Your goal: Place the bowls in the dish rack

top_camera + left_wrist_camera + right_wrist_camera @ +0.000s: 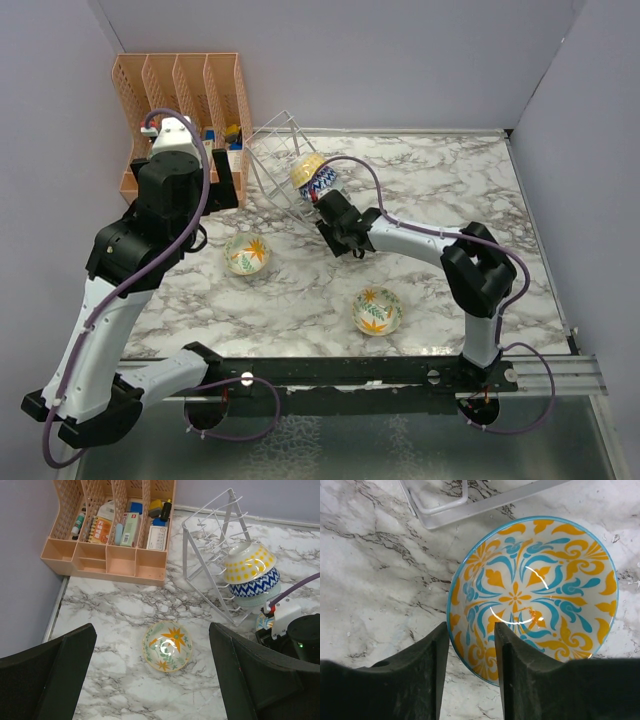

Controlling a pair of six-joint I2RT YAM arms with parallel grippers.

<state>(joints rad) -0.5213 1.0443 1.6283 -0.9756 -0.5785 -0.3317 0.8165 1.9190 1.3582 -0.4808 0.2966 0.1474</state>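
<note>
Currently on bowl four of six, by my count. The desk carries the dish rack. Three bowls sit nested in the rack's end nearest the right arm: yellow-dotted bowl uppermost, blue zigzag bowl under it, teal bowl lowest.

First loose bowl lies near the rack, on its arm-base side. Second loose bowl lies well apart from the rack, closer to the arm bases. Orange-and-teal bowl lies on the desk just beside the rack's base frame.

Right fingers are narrow and straddle that bowl's rim — one inside, one outside. Whether they actually pinch it, I cannot tell. Left fingers are wide and empty, hovering left of the rack.

Next: confirm the pinch, lift, tip the bowl on edge, and seat it in a free slot — without knocking the nested three.
</note>
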